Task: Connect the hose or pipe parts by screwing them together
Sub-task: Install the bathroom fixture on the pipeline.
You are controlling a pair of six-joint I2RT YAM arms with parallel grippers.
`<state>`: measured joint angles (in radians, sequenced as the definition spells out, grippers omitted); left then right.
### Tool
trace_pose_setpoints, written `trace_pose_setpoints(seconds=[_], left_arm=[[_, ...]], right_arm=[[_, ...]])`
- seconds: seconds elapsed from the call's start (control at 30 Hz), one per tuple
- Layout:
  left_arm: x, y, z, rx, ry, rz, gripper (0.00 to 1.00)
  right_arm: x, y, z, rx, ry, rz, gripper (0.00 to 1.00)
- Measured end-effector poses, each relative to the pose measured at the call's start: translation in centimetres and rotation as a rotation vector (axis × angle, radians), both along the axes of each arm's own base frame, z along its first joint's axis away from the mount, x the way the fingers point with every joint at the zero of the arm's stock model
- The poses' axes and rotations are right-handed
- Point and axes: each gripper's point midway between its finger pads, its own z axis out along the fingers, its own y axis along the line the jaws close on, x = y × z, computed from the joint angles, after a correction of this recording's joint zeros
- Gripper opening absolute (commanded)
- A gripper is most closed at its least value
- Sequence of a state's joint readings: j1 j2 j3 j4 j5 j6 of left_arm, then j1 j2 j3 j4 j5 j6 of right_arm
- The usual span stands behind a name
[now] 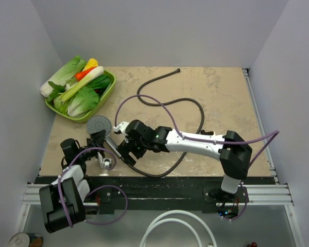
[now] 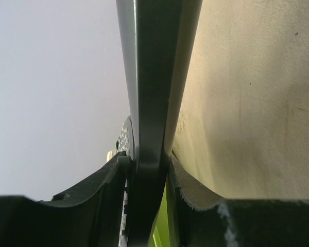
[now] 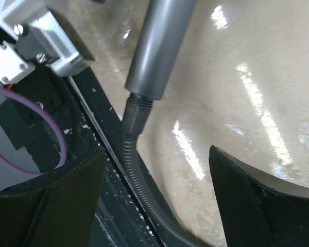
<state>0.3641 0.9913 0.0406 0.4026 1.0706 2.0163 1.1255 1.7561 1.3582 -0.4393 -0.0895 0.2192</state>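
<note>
The grey shower-head disc [image 1: 98, 124] lies near the table's front left, and its grey handle [image 1: 112, 144] runs toward the front edge. My left gripper [image 1: 99, 140] is shut on that handle [image 2: 154, 77], just below the dotted disc face [image 2: 124, 136]. In the right wrist view the handle [image 3: 159, 46] ends in a dark nut [image 3: 136, 110] joined to the dark-brown ribbed hose [image 3: 139, 175]. My right gripper [image 3: 157, 180] stands open around the hose just below the nut, fingers apart from it. The hose [image 1: 195, 110] loops across the table to its free end [image 1: 178, 70] at the back.
A green tray [image 1: 109, 88] of vegetables sits at the back left. The dark front rail [image 1: 159, 181] runs right under the hose joint. A white looped tube [image 1: 170, 226] and a can [image 1: 23, 240] lie below the table edge. Purple cables [image 1: 144, 100] arc over both arms.
</note>
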Motion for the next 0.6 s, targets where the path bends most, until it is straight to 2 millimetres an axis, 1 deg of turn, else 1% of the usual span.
trace_pose_setpoints(seconds=[0.03, 0.1, 0.23, 0.37, 0.43, 0.53, 0.6], left_arm=[[0.0, 0.0, 0.0, 0.000, 0.000, 0.000, 0.00], [0.0, 0.0, 0.0, 0.000, 0.000, 0.001, 0.00], [0.0, 0.0, 0.0, 0.001, 0.000, 0.001, 0.00], [0.0, 0.0, 0.1, 0.001, -0.002, 0.000, 0.00], [0.0, 0.0, 0.1, 0.002, -0.005, -0.001, 0.00], [0.0, 0.0, 0.3, 0.003, -0.011, -0.002, 0.00], [0.0, -0.1, 0.3, 0.003, -0.012, -0.003, 0.00]], right_arm=[[-0.9, 0.4, -0.3, -0.007, 0.001, 0.023, 0.83], [-1.9, 0.8, -1.2, -0.027, 0.003, 0.045, 0.83], [-2.8, 1.4, -3.2, -0.072, 0.013, 0.065, 0.81], [-3.0, 2.2, -4.9, -0.095, 0.019, 0.068, 0.77], [-2.8, 2.3, -5.4, -0.101, 0.016, 0.060, 0.72], [-2.5, 2.8, -5.8, -0.096, 0.011, 0.047, 0.64], [-2.3, 3.3, -5.7, -0.083, 0.008, 0.040, 0.59]])
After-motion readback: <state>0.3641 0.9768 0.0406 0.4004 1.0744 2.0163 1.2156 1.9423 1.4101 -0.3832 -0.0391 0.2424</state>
